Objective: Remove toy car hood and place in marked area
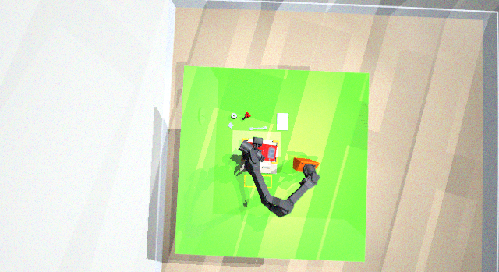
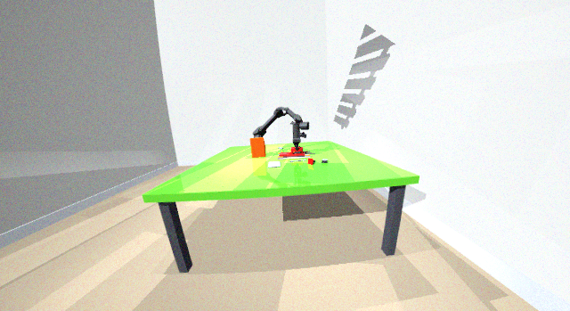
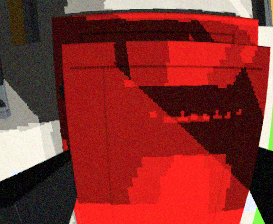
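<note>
The toy car (image 1: 266, 147) (image 2: 286, 155) stands on the table, red with a grey window. My gripper (image 2: 297, 148) (image 3: 164, 158) points down over one end of it and is shut on the red hood (image 3: 117, 120), one black finger at each side. In the wrist view the hood stands out in front of the red car body behind it, shifted a little, so it appears raised a little off the car. In the top view the arm hides the hood and fingers. The marked area, a yellow outline (image 1: 244, 181), lies beside the car, partly under the arm.
An orange block (image 1: 306, 164) (image 2: 257, 147) stands by the arm's base. A white card (image 1: 282, 121) (image 2: 273, 164), a wrench (image 1: 258, 128), a red and black tool (image 1: 247, 115) (image 2: 311, 161), a round ring-shaped part (image 1: 234, 116) and a small pale piece (image 1: 231, 125) lie on the car's other side.
</note>
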